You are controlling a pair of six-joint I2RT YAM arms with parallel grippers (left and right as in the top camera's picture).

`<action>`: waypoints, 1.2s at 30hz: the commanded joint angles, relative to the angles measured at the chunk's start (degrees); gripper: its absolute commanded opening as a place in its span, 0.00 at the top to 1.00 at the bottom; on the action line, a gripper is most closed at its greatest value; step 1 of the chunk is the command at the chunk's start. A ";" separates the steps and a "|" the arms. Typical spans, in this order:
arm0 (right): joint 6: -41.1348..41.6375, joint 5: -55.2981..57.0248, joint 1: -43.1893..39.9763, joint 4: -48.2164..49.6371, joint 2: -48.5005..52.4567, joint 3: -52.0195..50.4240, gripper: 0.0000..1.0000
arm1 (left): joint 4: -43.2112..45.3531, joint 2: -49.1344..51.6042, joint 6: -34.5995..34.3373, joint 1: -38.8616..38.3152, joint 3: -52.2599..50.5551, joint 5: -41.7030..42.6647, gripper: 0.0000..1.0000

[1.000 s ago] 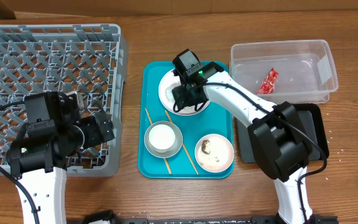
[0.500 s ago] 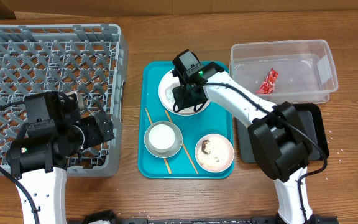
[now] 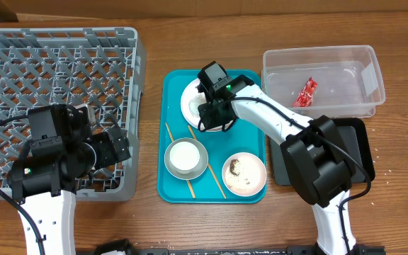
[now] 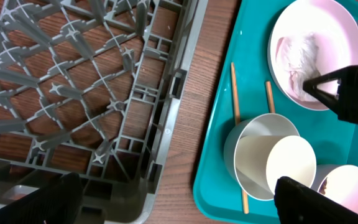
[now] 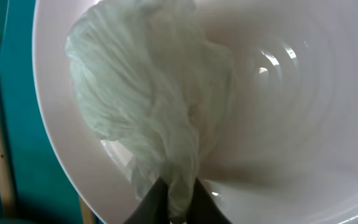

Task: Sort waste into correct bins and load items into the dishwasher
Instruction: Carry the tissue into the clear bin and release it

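Observation:
In the right wrist view my right gripper [image 5: 176, 200] is shut on the lower end of the crumpled white tissue [image 5: 148, 99], which lies in the large white plate [image 5: 278, 112]. From overhead, that gripper [image 3: 209, 117] is over the plate [image 3: 190, 99] at the back of the teal tray [image 3: 214, 191]. My left gripper [image 4: 179, 205] hangs open over the near right corner of the grey dishwasher rack [image 3: 55, 71] and holds nothing. A red wrapper [image 3: 305, 92] lies in the clear tub [image 3: 324, 78].
On the teal tray sit a metal bowl [image 3: 172, 164] with a white cup [image 3: 187, 156] inside, a small bowl holding a brown food lump [image 3: 244, 173], and two chopsticks [image 3: 179, 137]. The black tray [image 3: 360, 142] lies right of the teal tray, under the right arm.
My right gripper has closed on the tissue in the plate. The left arm has not moved.

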 commanded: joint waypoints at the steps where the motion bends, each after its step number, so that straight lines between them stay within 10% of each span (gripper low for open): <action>1: -0.20 -0.17 -0.61 -3.74 -0.92 2.71 0.96 | -0.44 0.37 0.92 0.31 1.22 0.61 0.00; 23: 7.61 1.20 -25.99 -18.71 -13.44 11.72 0.96 | -0.13 0.39 0.90 0.31 1.22 0.50 0.00; 25: 7.63 1.18 -26.64 -18.75 -13.44 11.41 0.82 | -0.04 0.39 0.90 0.31 1.22 0.50 0.00; 27: 7.50 0.55 -26.80 -18.67 -13.46 11.41 0.13 | -0.04 0.39 0.90 0.31 1.22 0.52 0.00; 28: 6.23 0.11 -26.80 -18.86 -13.49 11.43 0.02 | -0.04 0.39 0.90 0.31 1.22 0.52 0.00; 36: 1.31 0.44 -27.67 -20.41 -19.82 11.43 0.04 | -0.02 0.39 0.92 0.31 1.22 0.48 0.00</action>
